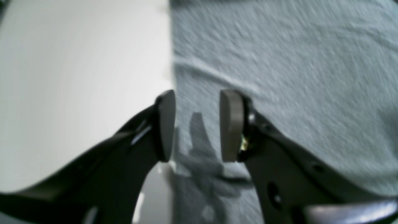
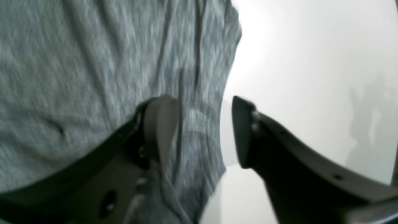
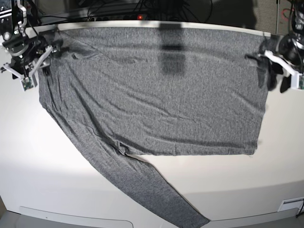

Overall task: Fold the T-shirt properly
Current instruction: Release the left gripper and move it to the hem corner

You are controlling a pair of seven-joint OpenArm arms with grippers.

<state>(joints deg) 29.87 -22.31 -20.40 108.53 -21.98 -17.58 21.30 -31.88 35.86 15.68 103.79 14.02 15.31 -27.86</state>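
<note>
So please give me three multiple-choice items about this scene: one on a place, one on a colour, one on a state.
1. Where does the long sleeve of the T-shirt point in the base view?
A. to the far edge
B. to the near edge, lower right
C. straight left

2. What colour is the T-shirt?
A. grey
B. red
C. white

3. How stand the jaws of the left gripper?
A. shut on cloth
B. apart, nothing between
C. hidden

Key: 1 B, the sleeve runs diagonally down; 2 A, heather grey knit; 3 B, a gap shows between the pads.
</note>
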